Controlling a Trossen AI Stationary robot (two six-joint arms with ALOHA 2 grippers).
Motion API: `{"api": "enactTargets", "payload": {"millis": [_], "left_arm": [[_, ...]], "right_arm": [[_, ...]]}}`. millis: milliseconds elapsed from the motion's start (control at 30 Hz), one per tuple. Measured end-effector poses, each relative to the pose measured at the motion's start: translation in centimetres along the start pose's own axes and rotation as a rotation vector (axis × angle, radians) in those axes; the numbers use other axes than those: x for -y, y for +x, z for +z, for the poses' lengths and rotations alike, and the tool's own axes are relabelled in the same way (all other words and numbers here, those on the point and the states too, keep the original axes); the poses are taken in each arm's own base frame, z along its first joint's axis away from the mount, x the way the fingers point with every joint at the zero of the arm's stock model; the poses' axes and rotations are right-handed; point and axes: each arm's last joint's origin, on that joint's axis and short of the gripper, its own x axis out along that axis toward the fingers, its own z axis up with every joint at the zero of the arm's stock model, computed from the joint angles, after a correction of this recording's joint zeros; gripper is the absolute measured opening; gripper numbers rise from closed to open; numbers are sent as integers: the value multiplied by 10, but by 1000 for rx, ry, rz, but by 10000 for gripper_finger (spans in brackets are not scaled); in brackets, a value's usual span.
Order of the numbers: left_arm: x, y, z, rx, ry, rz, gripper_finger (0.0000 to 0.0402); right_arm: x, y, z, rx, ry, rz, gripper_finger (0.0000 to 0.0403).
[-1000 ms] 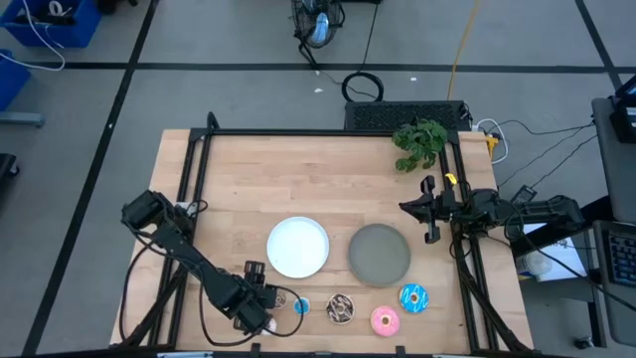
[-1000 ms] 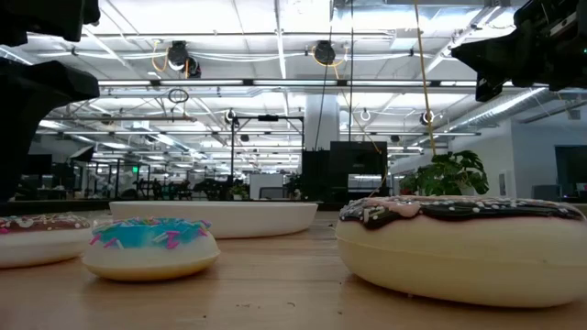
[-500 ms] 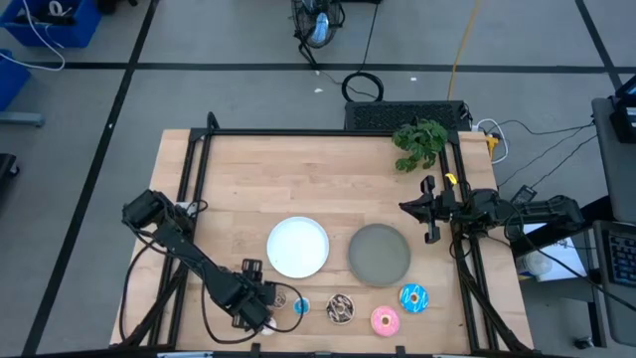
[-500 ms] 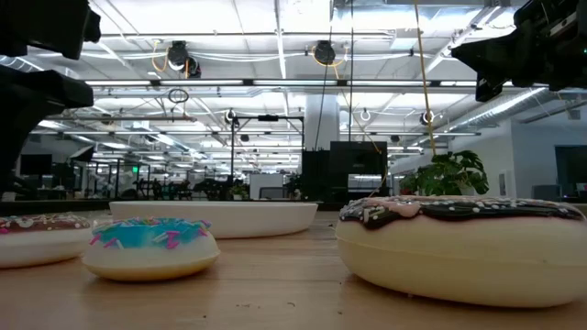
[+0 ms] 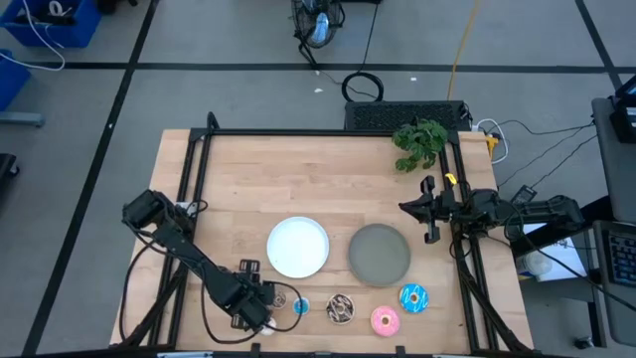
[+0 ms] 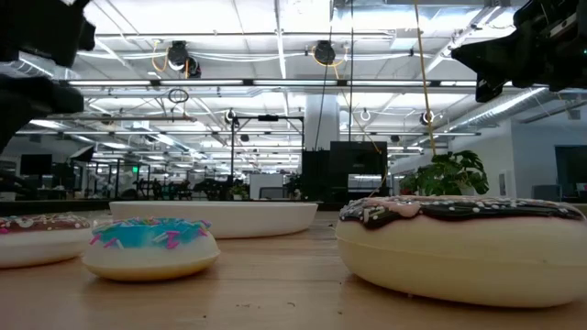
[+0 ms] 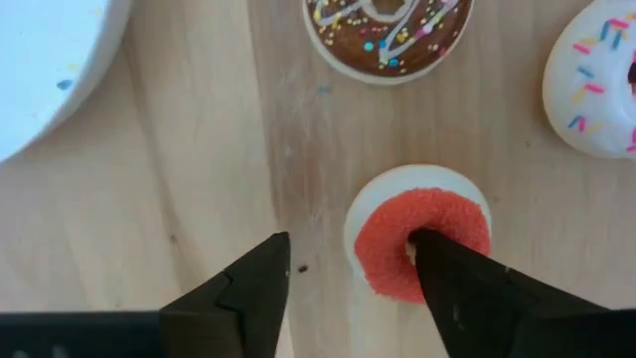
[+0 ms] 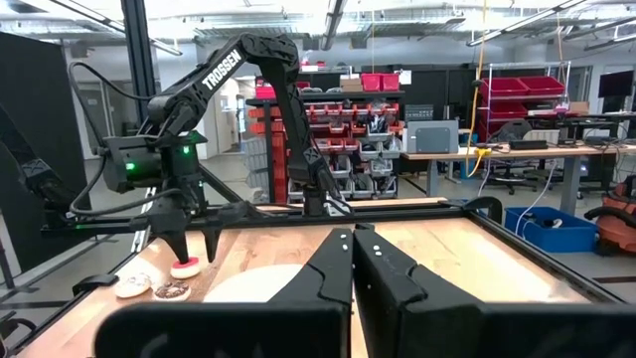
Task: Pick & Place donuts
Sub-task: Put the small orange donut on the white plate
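One word is all we can read: "TROSSEN" on the left arm (image 8: 224, 70).

We find it in white capitals along the dark upper link of that arm, as seen from the right wrist view, running up the slanted link above and behind the left claw (image 8: 189, 249), which hangs well below the lettering. We can read nothing else: the red storage bins (image 8: 343, 109) on the shelves far behind that claw carry small pale tags too tiny for us to make out, and we see no legible number, brand or sign on the bench (image 5: 328, 189), in the overhead view, or in the view level with the bench.
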Motion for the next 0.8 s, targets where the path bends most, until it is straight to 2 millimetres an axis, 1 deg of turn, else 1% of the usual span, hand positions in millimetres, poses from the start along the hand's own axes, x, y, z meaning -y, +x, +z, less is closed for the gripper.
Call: {"api": "enactTargets", "payload": {"millis": [200,433,533,667,733,800], "left_arm": [[-4,18,-2,3,-38,-108,160],[-6,19,1,14,-20,-124,122],[-7,15,4,-3,-11,-124,90],[-11,2,11,-26,65,-91,24],[-13,-7,17,-30,110,-75,13],[-16,-18,23,-31,145,-48,18]], "right_arm": [[0,0,0,0,0,0,0],[0,0,0,0,0,-3,0],[0,0,0,0,0,-3,0],[0,0,0,0,0,-4,0],[0,0,0,0,0,-3,0],[0,0,0,0,0,-3,0]]}}
